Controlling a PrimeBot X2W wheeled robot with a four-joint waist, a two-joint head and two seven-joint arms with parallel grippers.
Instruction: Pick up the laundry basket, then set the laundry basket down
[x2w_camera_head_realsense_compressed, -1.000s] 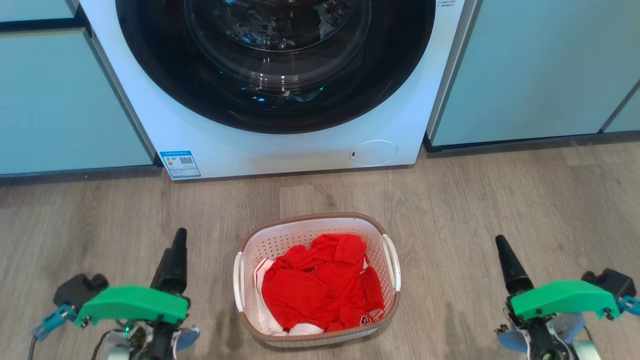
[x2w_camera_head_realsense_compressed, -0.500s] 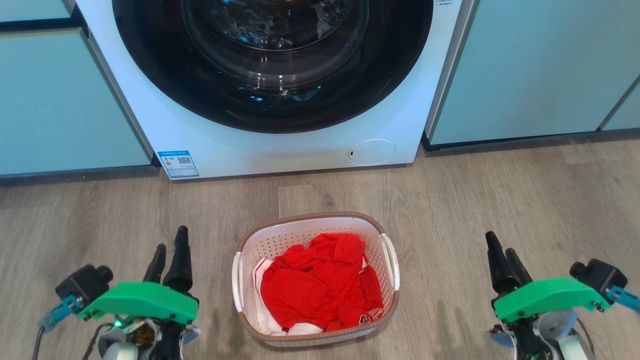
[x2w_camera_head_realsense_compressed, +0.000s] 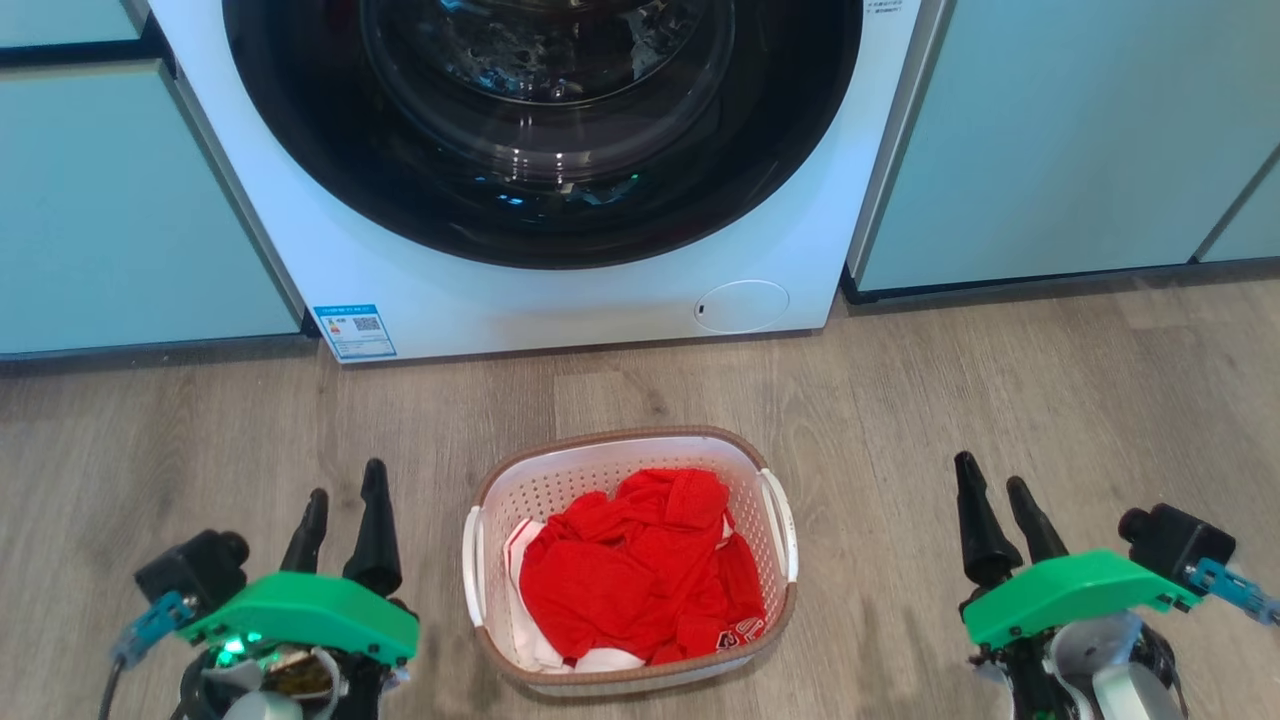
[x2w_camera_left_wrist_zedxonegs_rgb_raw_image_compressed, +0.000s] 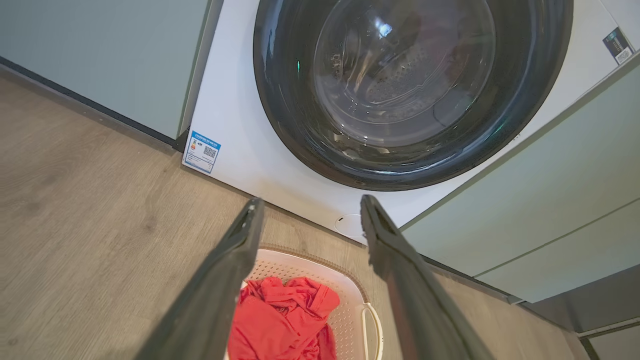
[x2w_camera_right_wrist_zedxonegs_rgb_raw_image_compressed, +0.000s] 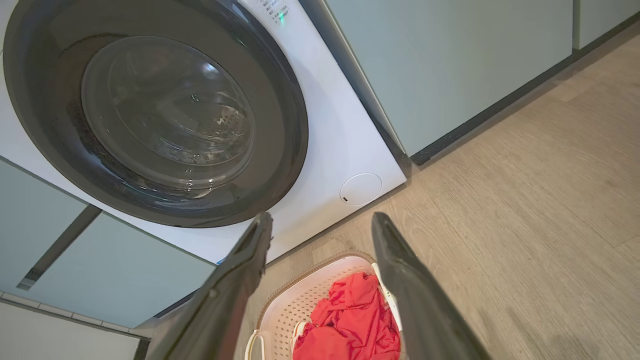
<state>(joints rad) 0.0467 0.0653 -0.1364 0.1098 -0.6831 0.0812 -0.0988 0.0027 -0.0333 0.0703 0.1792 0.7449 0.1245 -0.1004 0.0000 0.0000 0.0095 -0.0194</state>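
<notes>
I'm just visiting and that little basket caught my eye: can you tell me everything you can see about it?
The laundry basket is a small oval tub of white, hole-dotted plastic with a brown woven-look rim and a white handle on each side. It stands upright on the wood-look floor in front of the washer, holding a crumpled red garment over some white cloth. The left tool and right tool flank it, open, touching nothing.
</notes>
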